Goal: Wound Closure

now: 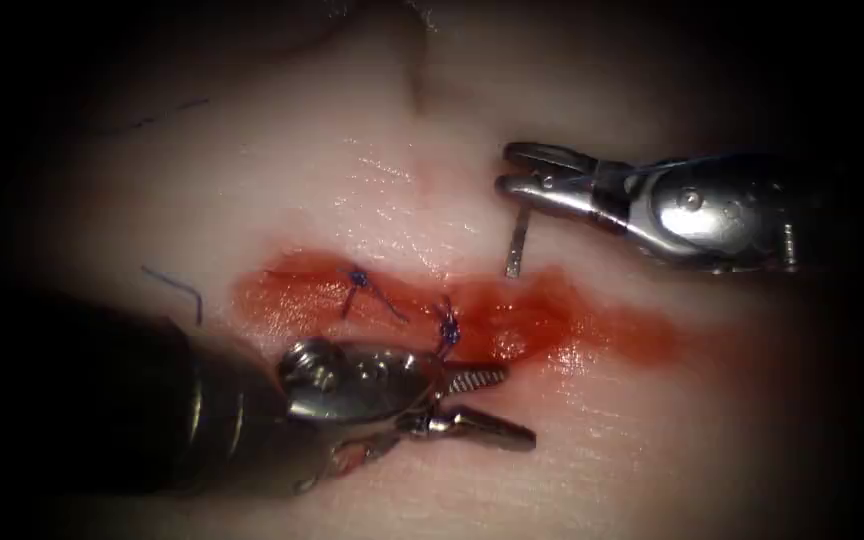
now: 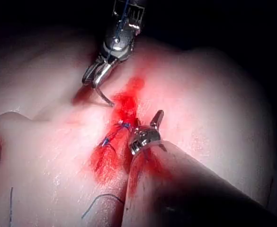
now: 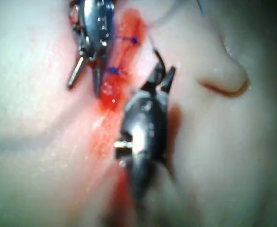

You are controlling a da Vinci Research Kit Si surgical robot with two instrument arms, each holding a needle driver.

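Observation:
The cut [image 1: 512,320] runs across the tissue [image 1: 382,180], wet with red fluid. Two blue thread stitches [image 1: 447,322] cross its left half. My right tool [image 1: 520,172] hovers above the cut's right half, jaws shut on the curved needle [image 1: 518,240] near one end. The needle hangs down, and its free end touches the tissue at the cut's upper edge; I cannot tell if it is in. My left tool [image 1: 477,405] lies below the cut beside the second stitch, jaws open and holding nothing. The left wrist view shows the needle [image 2: 105,97] curving from the right tool [image 2: 96,75].
A loose blue thread end [image 1: 177,285] lies on the tissue left of the cut, above the left tool's shaft [image 1: 132,400]. A raised fold of tissue [image 2: 5,125] sits above the cut, at the top of the picture.

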